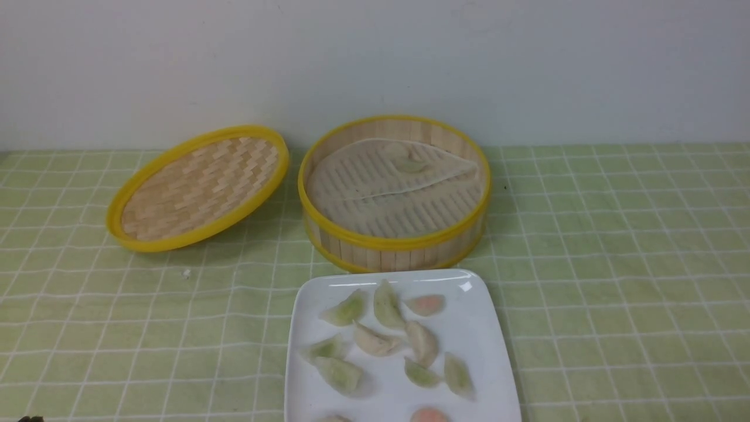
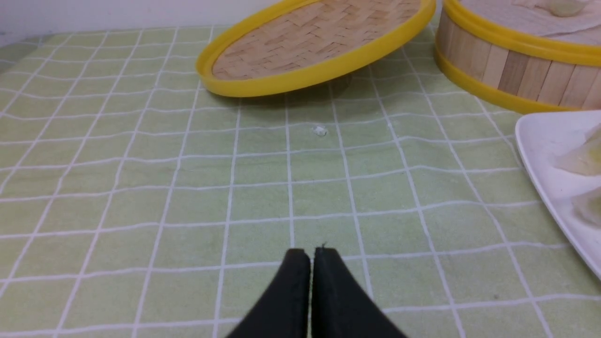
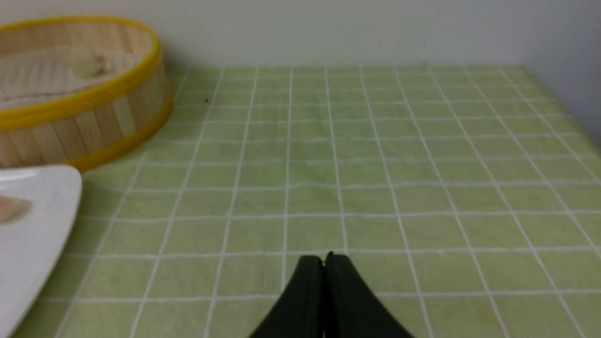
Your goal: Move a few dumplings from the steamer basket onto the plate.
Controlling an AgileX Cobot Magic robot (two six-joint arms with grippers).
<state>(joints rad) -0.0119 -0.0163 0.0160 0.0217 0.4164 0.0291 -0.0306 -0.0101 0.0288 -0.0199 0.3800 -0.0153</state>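
The steamer basket (image 1: pixel 394 240) stands at the table's middle back, its whitish liner folded over, with one cream and one pale green dumpling (image 1: pixel 408 164) lying inside. In front of it sits the white plate (image 1: pixel 480 351), holding several dumplings (image 1: pixel 375 340) in green, cream and pink. My left gripper (image 2: pixel 312 251) is shut and empty, low over the cloth left of the plate (image 2: pixel 540 141). My right gripper (image 3: pixel 324 257) is likewise shut with nothing in it, over bare cloth right of the plate (image 3: pixel 42 211) and basket (image 3: pixel 94 126). Neither gripper shows in the front view.
The shallow woven lid (image 1: pixel 199 186) with a yellow rim leans tilted to the left of the basket. A small white crumb (image 2: pixel 320 131) lies on the green checked cloth in front of the lid. A pale wall closes the back of the table.
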